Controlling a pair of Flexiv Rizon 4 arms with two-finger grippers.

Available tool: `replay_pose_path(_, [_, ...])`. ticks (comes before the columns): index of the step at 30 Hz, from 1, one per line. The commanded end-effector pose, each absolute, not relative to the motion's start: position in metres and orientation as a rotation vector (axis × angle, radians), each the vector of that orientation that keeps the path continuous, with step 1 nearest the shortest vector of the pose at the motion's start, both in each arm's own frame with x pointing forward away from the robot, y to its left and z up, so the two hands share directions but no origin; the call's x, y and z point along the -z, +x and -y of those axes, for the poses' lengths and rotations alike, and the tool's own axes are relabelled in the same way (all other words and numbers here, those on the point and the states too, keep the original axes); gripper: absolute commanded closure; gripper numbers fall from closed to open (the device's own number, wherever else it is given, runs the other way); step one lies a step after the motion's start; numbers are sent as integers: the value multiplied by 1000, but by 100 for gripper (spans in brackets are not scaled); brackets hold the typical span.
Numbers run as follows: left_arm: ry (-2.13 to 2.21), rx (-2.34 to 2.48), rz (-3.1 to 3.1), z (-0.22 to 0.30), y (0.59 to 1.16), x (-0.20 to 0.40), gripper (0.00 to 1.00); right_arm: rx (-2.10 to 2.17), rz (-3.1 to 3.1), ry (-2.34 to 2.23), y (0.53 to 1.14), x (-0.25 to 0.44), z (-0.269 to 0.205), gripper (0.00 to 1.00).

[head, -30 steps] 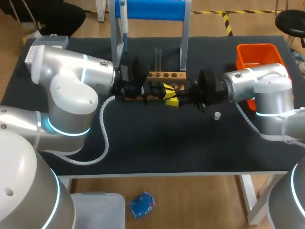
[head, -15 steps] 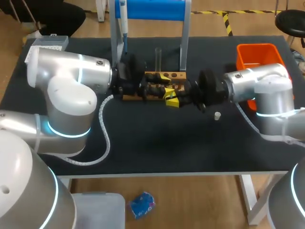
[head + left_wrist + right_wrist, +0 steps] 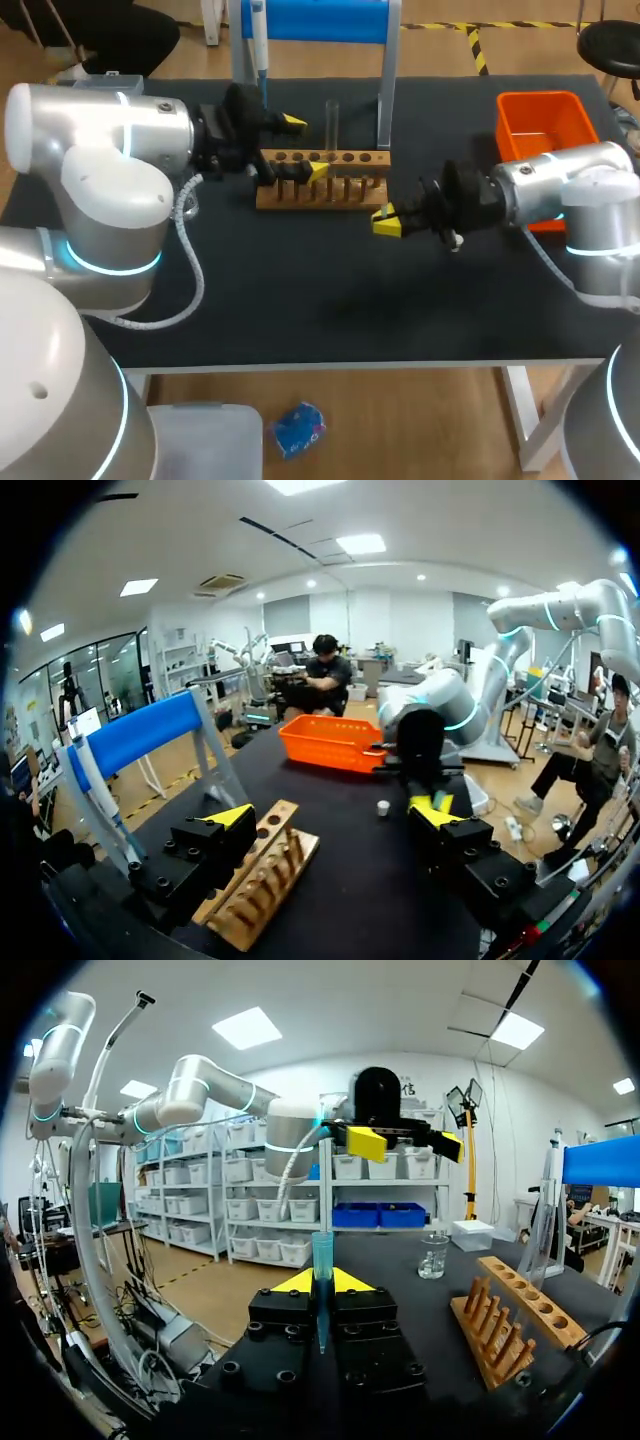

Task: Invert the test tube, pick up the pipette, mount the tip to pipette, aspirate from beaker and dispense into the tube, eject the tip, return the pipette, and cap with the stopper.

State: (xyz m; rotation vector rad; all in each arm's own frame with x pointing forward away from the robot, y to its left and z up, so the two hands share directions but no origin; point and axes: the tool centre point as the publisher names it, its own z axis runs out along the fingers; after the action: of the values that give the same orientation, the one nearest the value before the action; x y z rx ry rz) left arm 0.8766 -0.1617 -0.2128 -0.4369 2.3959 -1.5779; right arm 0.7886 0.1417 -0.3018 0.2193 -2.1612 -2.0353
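**A:** Closest in, the right gripper (image 3: pixel 321 1283) is clamped on a bluish pipette tip (image 3: pixel 321 1250), pointed end down, just this side of the wooden rack (image 3: pixel 320 192).

**B:** And the stopper (image 3: pixel 382 807)?

**A:** Lying loose on the black table (image 3: pixel 300 300), near that arm. Nothing is capped.

**B:** Left gripper (image 3: pixel 305 146)?

**A:** Fingers spread wide with nothing in them, at the rack's left end.

**B:** Further back?

**A:** A clear tube (image 3: pixel 331 120) stands at the rack's rear. The beaker (image 3: pixel 433 1256) sits well ahead of the right gripper. The pipette (image 3: pixel 258 40) hangs on the blue stand (image 3: pixel 315 20), untouched.

**B:** So where are we?

**A:** Early, by my read. The test tube already stands in the rack, and the tip for the pipette is now in play. Pipette, tip, aspirate, dispense, eject, return and cap are all left.
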Motion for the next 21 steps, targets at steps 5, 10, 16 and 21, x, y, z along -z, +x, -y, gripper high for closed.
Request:
replay_pose_path(5, [-487,1592,-2356,140,901,210,0,2028,2199,222,762,297,-101,100])
replay_pose_path(10, [-537,1650,-2277,127,912,212,0,2058,2188,225,760,300,-85,100])
replay_pose_path(16, [-537,1650,-2277,127,912,212,0,2107,2179,239,761,300,-77,100])
replay_pose_path(21, [-537,1650,-2277,127,912,212,0,2107,2179,239,761,300,-77,100])
